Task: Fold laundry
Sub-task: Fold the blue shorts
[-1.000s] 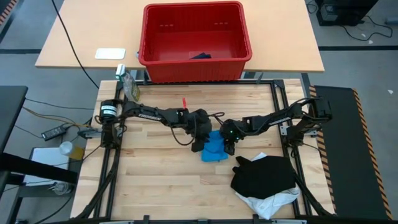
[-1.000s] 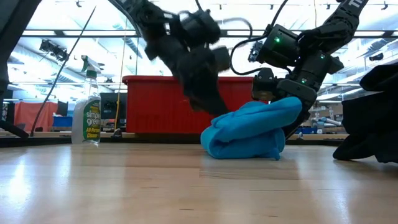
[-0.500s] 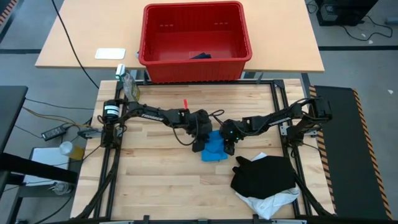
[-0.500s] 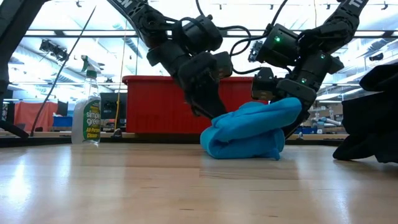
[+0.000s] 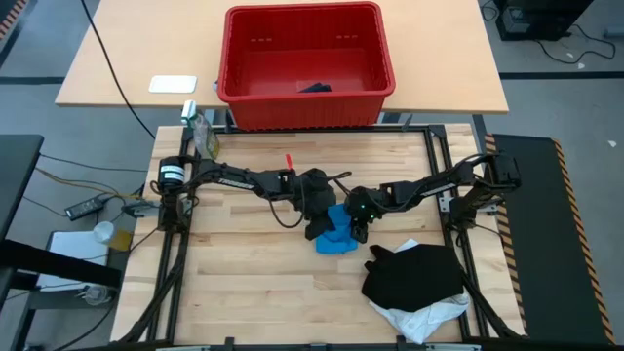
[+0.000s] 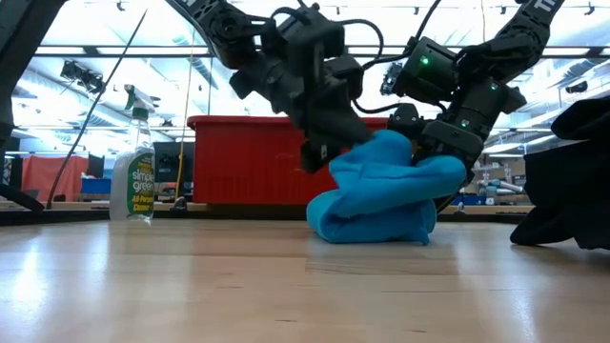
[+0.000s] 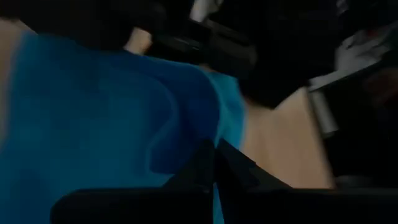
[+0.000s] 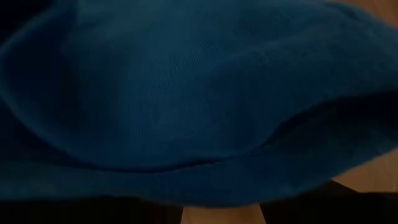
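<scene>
The bright blue garment [image 5: 337, 234] lies bunched at the table's middle, its underside on the wood [image 6: 372, 224]. My left gripper [image 6: 332, 157] is shut on its upper left part. My right gripper [image 6: 444, 171] is part open at its upper right end. The black garment [image 5: 414, 271] lies heaped near the right front. The white garment [image 5: 426, 317] sticks out from under the black one's near side. In the right wrist view, blue cloth [image 8: 186, 93] hides my fingers. My left gripper pinches a raised fold of the blue garment [image 7: 193, 134] between its two fingers, slanting down from the table's left. The fold stands up as a peak [image 6: 381, 148]; the rest lies on the table. My right gripper holds the garment's right end [image 6: 440, 167], slanting down from the right, one finger [image 6: 448, 198] under the cloth. That end hangs clear of the wood; layers cannot be told.
A red plastic basket [image 5: 307, 58] stands on the far table with a dark item [image 5: 314, 88] inside. A spray bottle [image 5: 200, 132] stands at the far left corner. Bare wood lies along the table's left and near side.
My left gripper has rolled at the wrist and taken hold of the blue garment's upper left part. That part has been drawn up into a peak, while the garment's lower bulk has stayed on the table. My right gripper has kept still.
</scene>
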